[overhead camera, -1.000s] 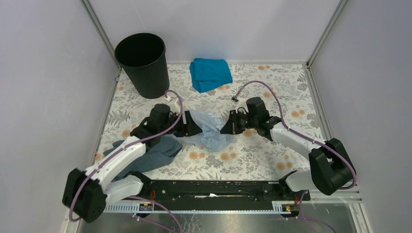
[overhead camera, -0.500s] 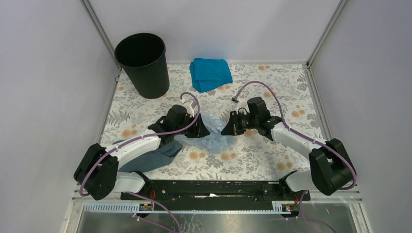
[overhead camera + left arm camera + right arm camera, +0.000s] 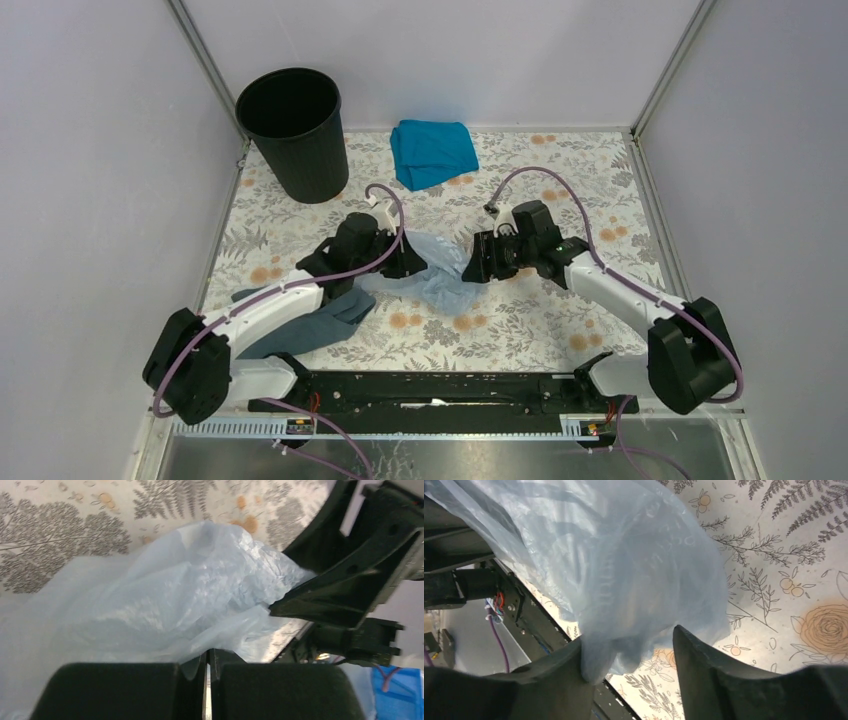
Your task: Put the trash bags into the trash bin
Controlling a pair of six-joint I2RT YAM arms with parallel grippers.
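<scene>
The trash bag is a crumpled, filmy pale blue-grey sheet lying mid-table between both arms. My left gripper is shut on its left edge; in the left wrist view the film runs into the closed jaws. My right gripper stands open at the bag's right side. In the right wrist view the bag hangs between the spread fingers and drapes against the left one. The black round trash bin stands upright at the back left, apart from both grippers.
A folded teal cloth lies at the back centre. A dark slate-grey cloth lies under my left arm near the front. Grey walls close in the floral table on three sides.
My left gripper slid right to the bag's edge and closed on it. My right gripper, shut on the bag before, has opened and shifted slightly toward the right.
</scene>
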